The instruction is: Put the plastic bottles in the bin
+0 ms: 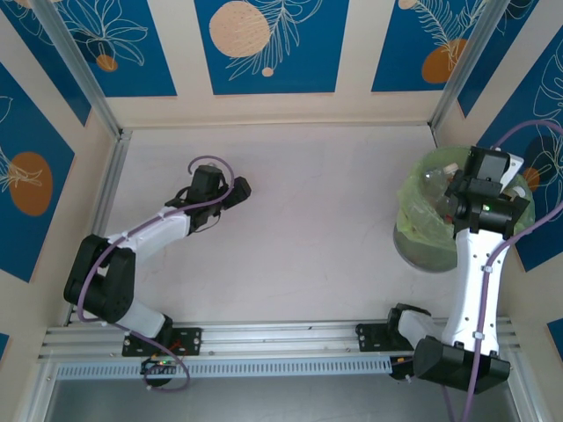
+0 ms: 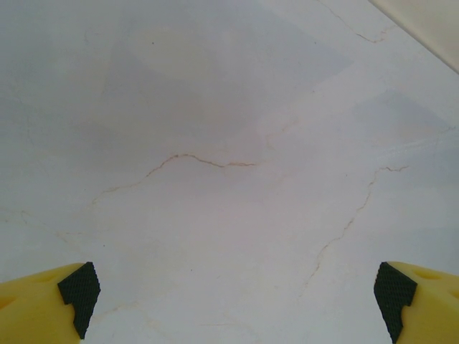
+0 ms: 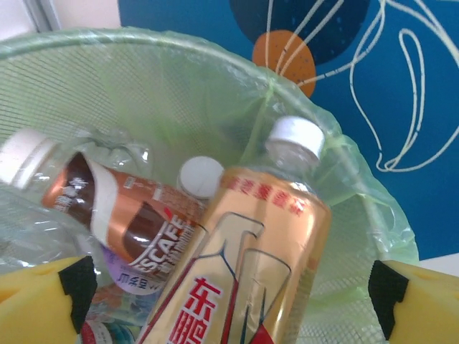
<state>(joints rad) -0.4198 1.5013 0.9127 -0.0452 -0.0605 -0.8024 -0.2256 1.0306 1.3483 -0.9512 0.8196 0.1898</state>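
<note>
Right gripper (image 3: 233, 294) spread wide over glossy plastic bottles (image 3: 265, 236) in the green-lined mesh bin (image 3: 143, 43), while left gripper (image 2: 237, 301) gapes above cracked tabletop (image 2: 215, 143).

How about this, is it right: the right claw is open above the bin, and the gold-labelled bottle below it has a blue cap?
Not quite. The cap is white, not blue; the right wrist view shows it. The rest holds: the right claw is open above the bin, with the gold-labelled bottle below it.
</note>
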